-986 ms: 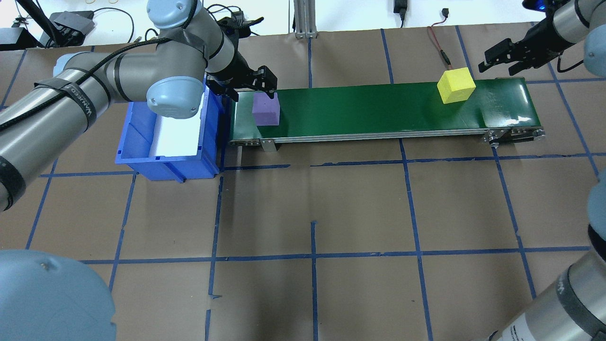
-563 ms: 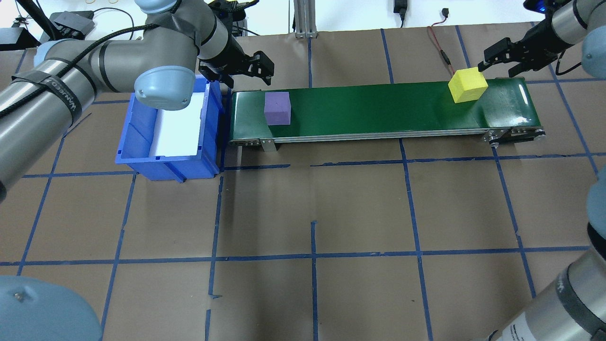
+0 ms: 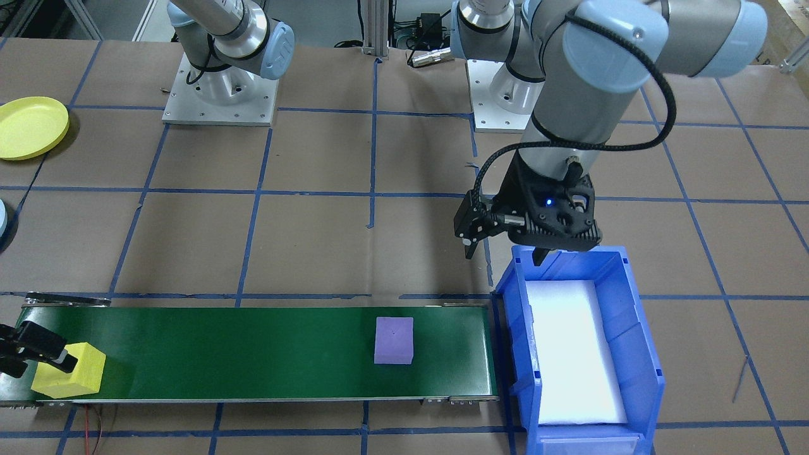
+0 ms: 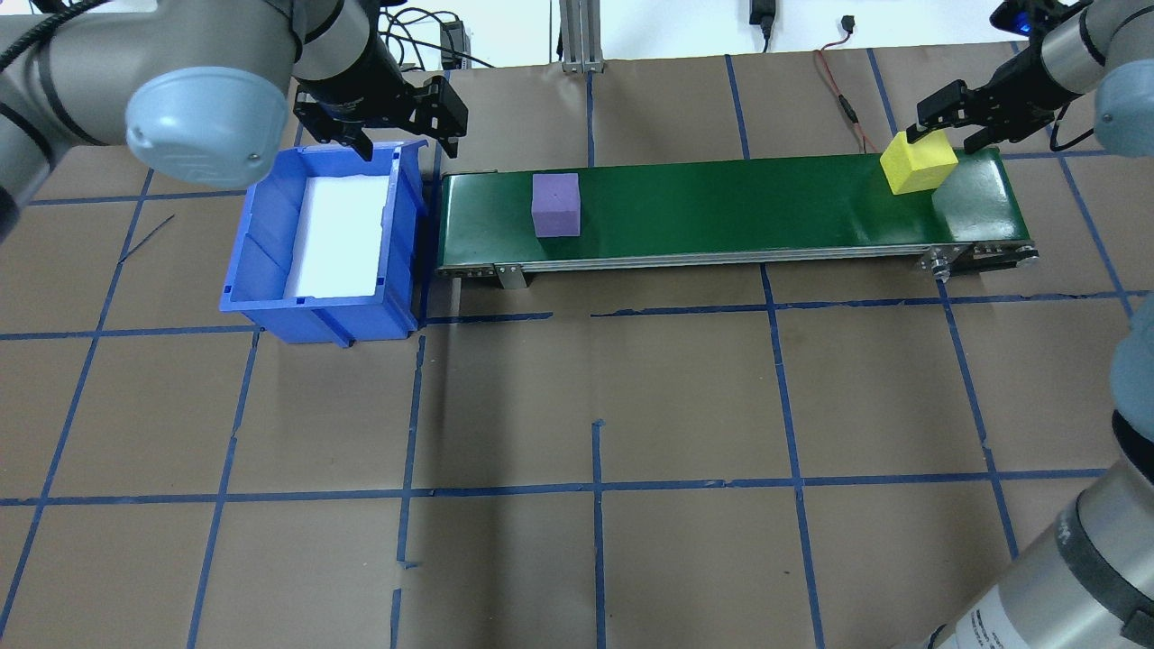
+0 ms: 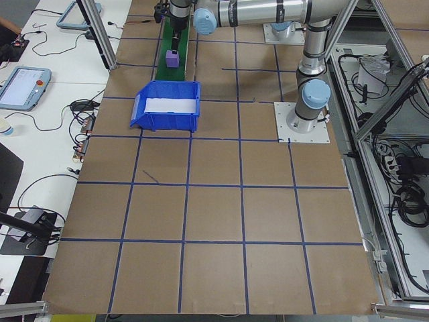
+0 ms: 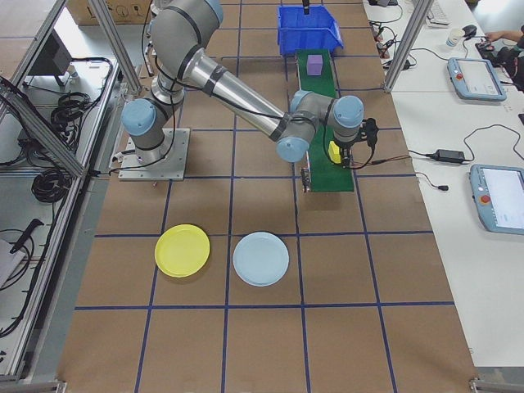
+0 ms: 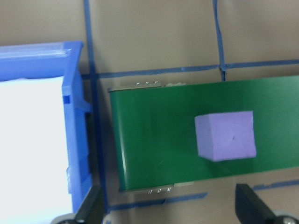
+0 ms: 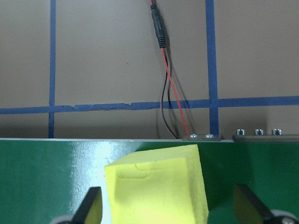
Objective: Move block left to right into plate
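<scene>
A yellow block [image 4: 918, 162] sits at the right end of the green conveyor belt [image 4: 721, 207]. My right gripper [image 4: 945, 137] is open and straddles it; in the right wrist view the block [image 8: 159, 186] lies between the fingers [image 8: 89, 205] with a gap on each side. A purple block [image 4: 555, 205] rides near the belt's left end. My left gripper [image 4: 388, 122] hangs open and holds nothing over the far edge of the blue bin [image 4: 270, 234]. The yellow plate [image 6: 182, 250] lies on the table on the robot's right, far from the belt.
The bin has a white lining and stands against the belt's left end. A light blue plate [image 6: 260, 259] lies beside the yellow plate. A red cable [image 4: 834, 81] runs on the table behind the belt's right end. Both arm bases [image 3: 218, 95] stand in front of the belt.
Both blocks have travelled rightward along the belt. My left gripper drew back from the purple block to over the bin's far edge. My right gripper stayed almost still as the yellow block came between its fingers.
</scene>
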`<act>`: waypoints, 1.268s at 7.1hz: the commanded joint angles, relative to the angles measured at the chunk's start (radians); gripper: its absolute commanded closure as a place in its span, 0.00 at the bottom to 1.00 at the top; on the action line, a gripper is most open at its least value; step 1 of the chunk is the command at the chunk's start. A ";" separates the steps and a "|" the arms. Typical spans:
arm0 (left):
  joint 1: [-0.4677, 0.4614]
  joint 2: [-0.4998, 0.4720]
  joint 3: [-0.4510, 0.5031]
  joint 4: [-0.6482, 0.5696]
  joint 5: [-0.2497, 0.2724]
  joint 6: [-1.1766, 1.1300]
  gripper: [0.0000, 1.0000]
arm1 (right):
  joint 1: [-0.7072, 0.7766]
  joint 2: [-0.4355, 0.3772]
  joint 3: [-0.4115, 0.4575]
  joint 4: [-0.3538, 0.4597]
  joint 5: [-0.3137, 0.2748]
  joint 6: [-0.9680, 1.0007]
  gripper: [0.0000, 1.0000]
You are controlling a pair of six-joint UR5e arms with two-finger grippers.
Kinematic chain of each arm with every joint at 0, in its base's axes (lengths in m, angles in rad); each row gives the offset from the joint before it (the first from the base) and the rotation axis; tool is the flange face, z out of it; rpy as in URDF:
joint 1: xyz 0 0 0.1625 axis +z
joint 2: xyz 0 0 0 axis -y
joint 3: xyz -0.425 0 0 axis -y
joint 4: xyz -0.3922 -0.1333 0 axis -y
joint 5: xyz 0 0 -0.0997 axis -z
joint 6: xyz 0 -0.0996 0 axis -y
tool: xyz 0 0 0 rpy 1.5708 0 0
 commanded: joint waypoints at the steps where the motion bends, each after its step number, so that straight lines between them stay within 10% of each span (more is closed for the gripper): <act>1: 0.033 0.102 -0.002 -0.141 0.048 0.009 0.00 | 0.000 0.012 0.010 -0.026 -0.009 0.000 0.01; 3: 0.030 0.121 -0.025 -0.156 0.048 0.003 0.00 | 0.000 0.024 0.030 -0.087 -0.092 0.000 0.12; 6: 0.019 0.124 -0.035 -0.157 0.048 0.005 0.00 | 0.000 -0.005 0.028 -0.088 -0.277 -0.024 0.62; 9: 0.018 0.127 -0.038 -0.160 0.050 0.014 0.00 | -0.131 -0.179 0.146 -0.048 -0.408 -0.143 0.70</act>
